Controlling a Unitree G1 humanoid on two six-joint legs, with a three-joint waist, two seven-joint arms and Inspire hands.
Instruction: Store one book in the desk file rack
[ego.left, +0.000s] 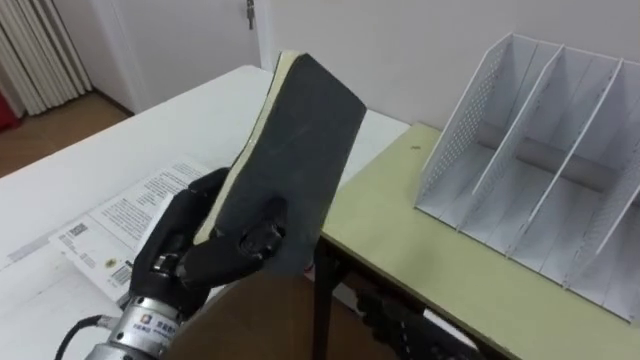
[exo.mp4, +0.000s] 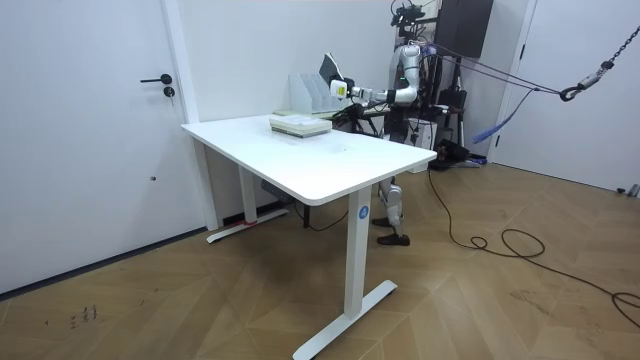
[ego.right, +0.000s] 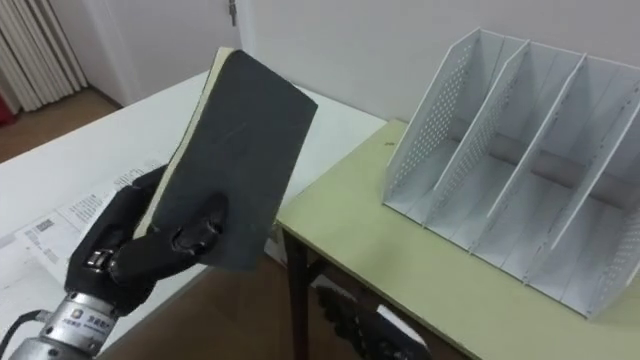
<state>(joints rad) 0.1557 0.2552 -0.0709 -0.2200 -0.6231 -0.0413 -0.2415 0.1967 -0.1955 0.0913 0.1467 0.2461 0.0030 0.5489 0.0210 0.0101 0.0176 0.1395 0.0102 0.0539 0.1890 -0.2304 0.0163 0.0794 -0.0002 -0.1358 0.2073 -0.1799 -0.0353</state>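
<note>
Book (ego.left: 295, 150), dark grey cover, cream page edges: held tilted in the air near the edge of the white table (ego.left: 120, 160), with the left hand (ego.left: 195, 250) curled fast round its lower end. File rack (ego.left: 540, 170), white, perforated sides: stands on the olive desk (ego.left: 420, 240), apart from the book.

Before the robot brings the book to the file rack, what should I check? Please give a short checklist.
1. Left hand holds the book: ok, fingers curled round its lower part.
2. File rack slots free: ok, those visible look empty.
3. Rack upright on the green desk: ok.
4. Book lined up with a slot: not ok, tilted, left of the rack.
5. Grip firm enough: cannot tell.
</note>
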